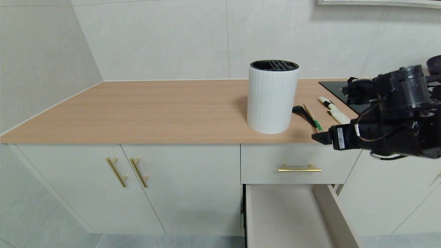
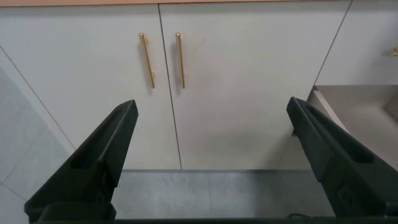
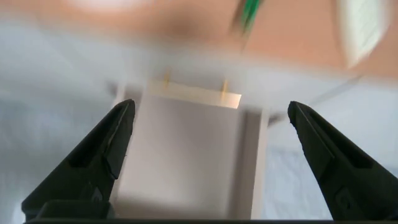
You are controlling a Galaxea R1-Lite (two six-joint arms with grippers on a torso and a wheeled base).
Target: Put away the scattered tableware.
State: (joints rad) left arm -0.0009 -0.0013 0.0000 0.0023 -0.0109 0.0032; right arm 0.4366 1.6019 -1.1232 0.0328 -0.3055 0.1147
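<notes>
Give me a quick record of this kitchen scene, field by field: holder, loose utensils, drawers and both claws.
Holder: white utensil holder, upright on the counter, black slotted top.
Loose tableware: black ladle, chopsticks with a green end, white-handled utensil, all lying right of the holder.
Drawers: lower drawer open; upper drawer shut.
Left claw: open, holding nothing, facing the cabinet doors.
Right claw: open, holding nothing, above the lower drawer near the counter edge.

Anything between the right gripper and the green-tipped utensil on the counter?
Nothing visible. The open right gripper sits at the counter front edge, just before the green-tipped utensil; the white holder stands off to its left.
</notes>
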